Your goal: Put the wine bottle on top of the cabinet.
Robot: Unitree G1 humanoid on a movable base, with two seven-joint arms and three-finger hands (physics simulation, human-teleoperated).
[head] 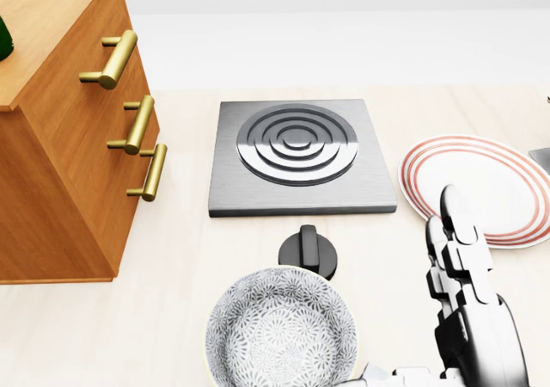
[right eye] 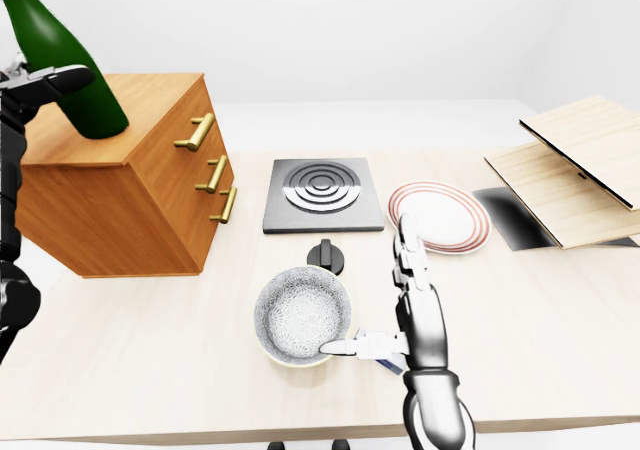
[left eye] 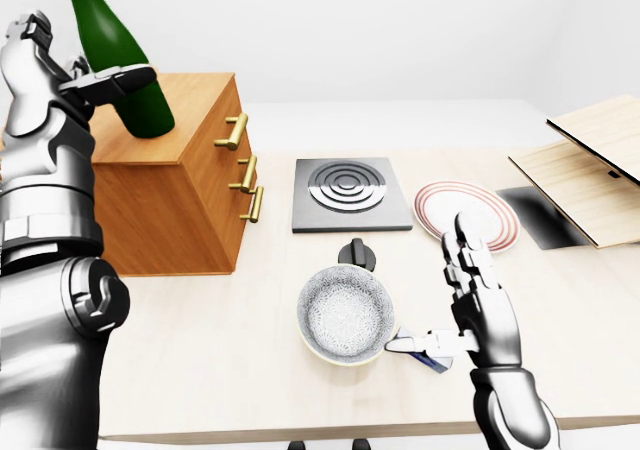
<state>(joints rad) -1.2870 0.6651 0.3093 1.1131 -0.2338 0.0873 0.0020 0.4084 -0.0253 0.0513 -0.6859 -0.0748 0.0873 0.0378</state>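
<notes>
The green wine bottle (left eye: 112, 32) leans to the left, its base resting on the top of the wooden cabinet (left eye: 175, 185) near that top's left edge in the left-eye view. My left hand (left eye: 112, 78) is shut on the bottle's lower body, with a finger crossing its side. In the head view only a green sliver of the bottle (head: 3, 39) shows at the left edge. My right hand (left eye: 445, 295) hangs open over the table to the right of the patterned bowl, holding nothing.
A patterned bowl (left eye: 345, 313), a black knob (left eye: 357, 253) and a grey hob plate (left eye: 350, 192) lie mid-table. A red-ringed plate (left eye: 465, 213), a dark mat (left eye: 540, 215) and wooden boards (left eye: 590, 170) are to the right. The cabinet has three brass handles (left eye: 245, 170).
</notes>
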